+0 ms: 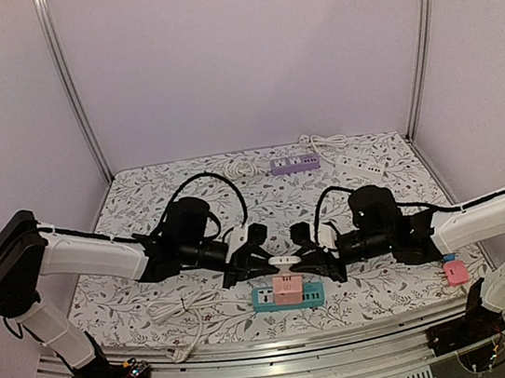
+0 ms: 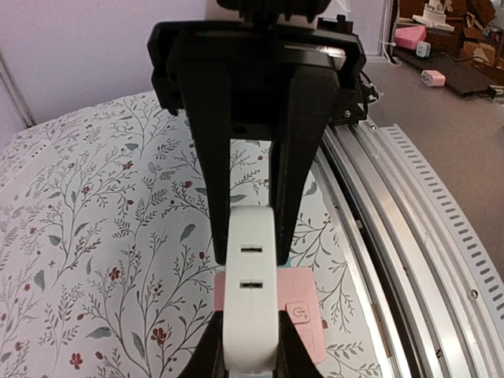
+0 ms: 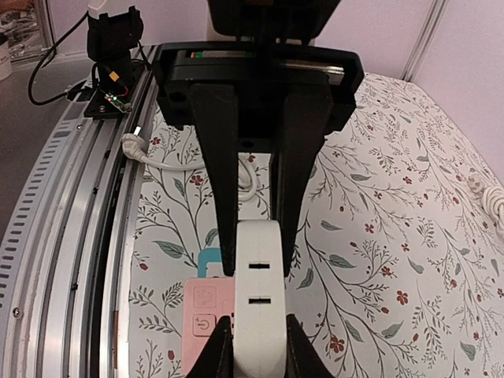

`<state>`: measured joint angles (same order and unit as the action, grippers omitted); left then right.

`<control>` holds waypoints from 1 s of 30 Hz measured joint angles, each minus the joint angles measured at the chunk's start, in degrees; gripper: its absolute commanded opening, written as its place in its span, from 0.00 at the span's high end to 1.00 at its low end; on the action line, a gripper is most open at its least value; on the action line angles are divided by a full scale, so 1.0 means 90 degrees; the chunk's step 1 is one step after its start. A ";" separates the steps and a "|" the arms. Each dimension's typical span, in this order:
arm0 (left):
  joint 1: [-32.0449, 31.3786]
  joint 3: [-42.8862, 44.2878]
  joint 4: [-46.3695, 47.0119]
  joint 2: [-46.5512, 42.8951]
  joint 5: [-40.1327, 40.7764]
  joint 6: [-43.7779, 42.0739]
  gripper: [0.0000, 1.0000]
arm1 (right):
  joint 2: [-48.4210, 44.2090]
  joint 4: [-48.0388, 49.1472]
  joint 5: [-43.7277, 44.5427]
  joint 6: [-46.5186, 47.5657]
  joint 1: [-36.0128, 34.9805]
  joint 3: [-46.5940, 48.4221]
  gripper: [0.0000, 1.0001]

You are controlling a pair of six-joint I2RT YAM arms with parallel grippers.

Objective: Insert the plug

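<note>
A white plug [image 1: 284, 262] with two slots in its face hangs just above a pink socket block [image 1: 287, 288] that sits on a teal power strip [image 1: 262, 302]. My left gripper [image 1: 265, 264] is shut on the plug's left end and my right gripper [image 1: 306, 259] is shut on its right end. The left wrist view has the plug [image 2: 252, 299] pinched in my left gripper [image 2: 250, 244], the pink block [image 2: 303, 315] below. The right wrist view has the plug [image 3: 260, 315] pinched in my right gripper [image 3: 258, 252], over the pink block [image 3: 203, 323] and teal strip [image 3: 206, 260].
A purple power strip [image 1: 294, 163] and a white one [image 1: 362, 166] lie at the back of the floral mat. A white cable [image 1: 180, 307] loops at the front left. A small pink object [image 1: 455, 271] lies front right. An aluminium rail [image 1: 302, 342] borders the near edge.
</note>
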<state>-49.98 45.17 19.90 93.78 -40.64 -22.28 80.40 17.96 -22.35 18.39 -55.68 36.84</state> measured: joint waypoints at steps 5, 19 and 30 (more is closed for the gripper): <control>-0.0112 -0.0039 0.0041 -0.0044 0.0279 -0.0073 1.00 | 0.0017 -0.0024 -0.0005 -0.0124 0.0049 0.0000 0.90; -0.0296 -0.0155 -0.0202 -0.0321 0.0605 -0.0024 1.00 | 0.0046 -0.0056 -0.0248 -0.0017 0.0032 0.0000 0.94; -0.0389 -0.0189 -0.0357 -0.0418 0.0593 0.0146 0.76 | -0.0061 -0.0294 -0.0233 -0.0214 -0.0097 0.0019 1.00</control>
<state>-53.47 43.46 16.69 90.02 -35.31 -20.97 79.85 15.31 -24.45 16.47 -56.55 37.01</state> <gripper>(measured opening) 0.140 0.149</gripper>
